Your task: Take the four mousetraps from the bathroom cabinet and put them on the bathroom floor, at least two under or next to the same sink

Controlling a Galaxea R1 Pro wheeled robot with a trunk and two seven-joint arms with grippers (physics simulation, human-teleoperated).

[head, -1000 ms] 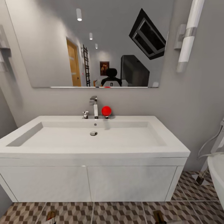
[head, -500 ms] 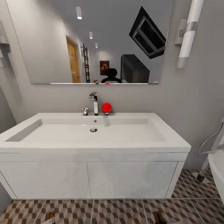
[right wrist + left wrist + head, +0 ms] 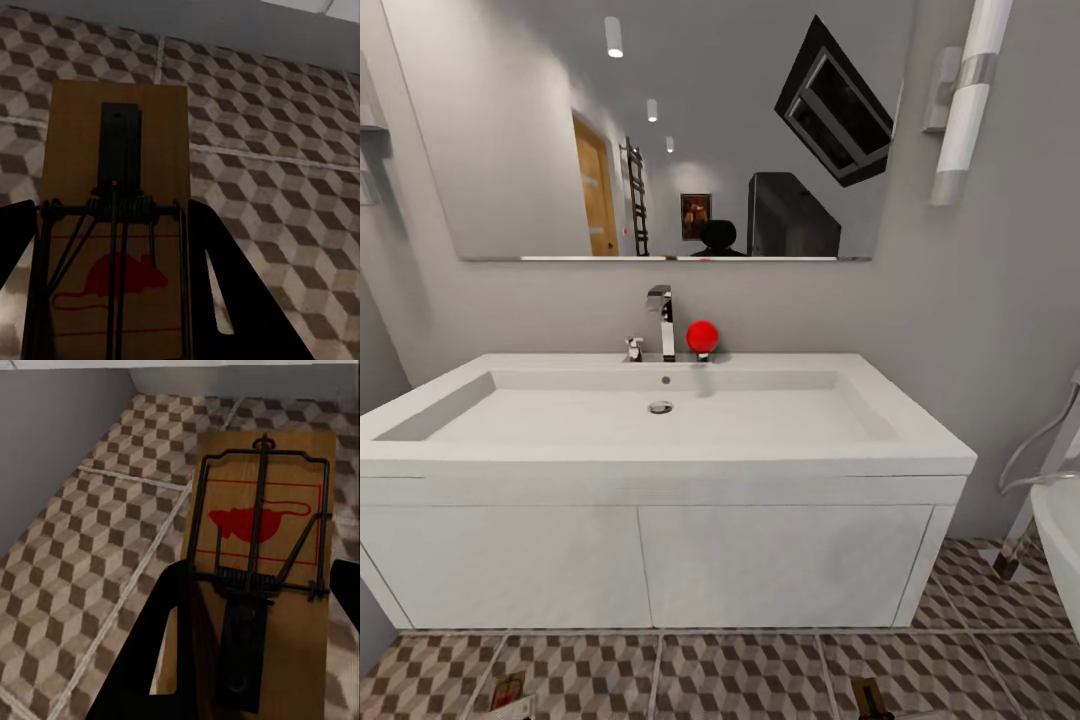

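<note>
My left gripper (image 3: 255,607) is shut on a mousetrap (image 3: 262,532), a tan wooden slab with a black wire spring and a red mouse print, held just above the bathroom floor (image 3: 75,547). My right gripper (image 3: 112,255) is shut on a second mousetrap (image 3: 116,150) over the same tiles (image 3: 285,150). In the head view both traps peek in at the bottom edge, one at the left (image 3: 507,690) and one at the right (image 3: 870,697), in front of the white vanity under the sink (image 3: 660,450). The cabinet is in view.
A chrome tap (image 3: 661,320) and a red ball-shaped object (image 3: 702,336) stand at the back of the basin, below a wide mirror (image 3: 650,130). A white bathtub rim (image 3: 1060,540) with a hose is at the right. A grey wall (image 3: 52,442) runs along the left.
The whole head picture has slid upward, so the camera has moved and more floor shows below the vanity. Both traps stay at the bottom edge.
</note>
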